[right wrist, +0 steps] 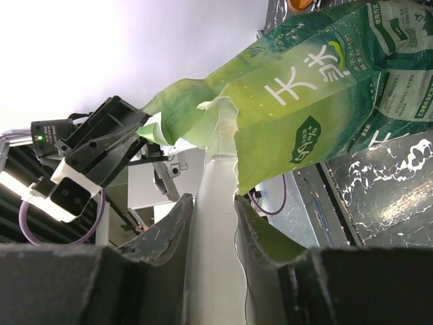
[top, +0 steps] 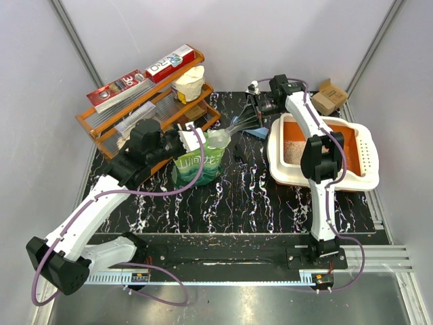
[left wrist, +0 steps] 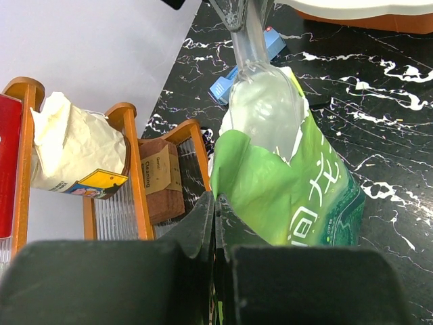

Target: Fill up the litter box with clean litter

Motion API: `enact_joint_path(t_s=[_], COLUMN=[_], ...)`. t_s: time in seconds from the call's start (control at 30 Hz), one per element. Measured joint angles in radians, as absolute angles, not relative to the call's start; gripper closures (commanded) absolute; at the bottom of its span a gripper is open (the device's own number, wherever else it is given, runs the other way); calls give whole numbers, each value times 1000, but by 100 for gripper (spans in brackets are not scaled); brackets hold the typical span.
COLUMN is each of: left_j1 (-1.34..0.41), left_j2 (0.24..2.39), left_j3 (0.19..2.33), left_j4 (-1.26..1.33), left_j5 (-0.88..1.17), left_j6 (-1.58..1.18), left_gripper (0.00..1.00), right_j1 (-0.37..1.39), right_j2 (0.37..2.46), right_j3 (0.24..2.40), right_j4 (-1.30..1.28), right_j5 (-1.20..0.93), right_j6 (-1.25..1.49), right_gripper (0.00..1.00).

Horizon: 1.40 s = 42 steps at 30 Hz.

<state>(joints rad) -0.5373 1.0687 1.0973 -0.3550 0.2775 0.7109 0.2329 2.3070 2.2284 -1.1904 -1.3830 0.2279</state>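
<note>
Left gripper point(left wrist: 215, 203), pinching the green pouch point(left wrist: 291, 183) by its edge, and right gripper point(right wrist: 211, 203), clamping a clear scoop point(right wrist: 215, 169), are seemingly scooping from it mid-frame, with tipping over the litter box point(top: 358, 179) at right likely coming next.

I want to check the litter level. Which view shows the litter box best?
Top external: nearly all of the litter box shows from above, with pale litter in its left part. Left wrist catches only a strip of its rim. Right wrist shows nothing of it clearly.

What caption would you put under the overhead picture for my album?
The left gripper holds the green pouch, the right gripper a clear scoop in its mouth, beside the partly filled litter box.
</note>
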Motion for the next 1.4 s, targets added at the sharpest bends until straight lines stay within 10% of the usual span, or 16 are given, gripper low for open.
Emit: enact_joint_path(t_s=[0.23, 0.77, 1.4], left_j1=[-541, -539, -539], left_j2=[1077, 1102, 1108], left_j3=[1117, 1153, 1151], left_j4=[-379, -416, -394], left_j5=[279, 264, 257], left_j6=[726, 754, 751], left_gripper=[100, 100, 100], right_j1=[187, 193, -24], right_j2=[2223, 2023, 1810], right_j3=[2102, 1461, 1306], right_j4=[-1120, 231, 364], right_j5=[-1367, -1400, -1446], right_j6=[286, 1217, 1325], right_gripper=[100, 100, 100])
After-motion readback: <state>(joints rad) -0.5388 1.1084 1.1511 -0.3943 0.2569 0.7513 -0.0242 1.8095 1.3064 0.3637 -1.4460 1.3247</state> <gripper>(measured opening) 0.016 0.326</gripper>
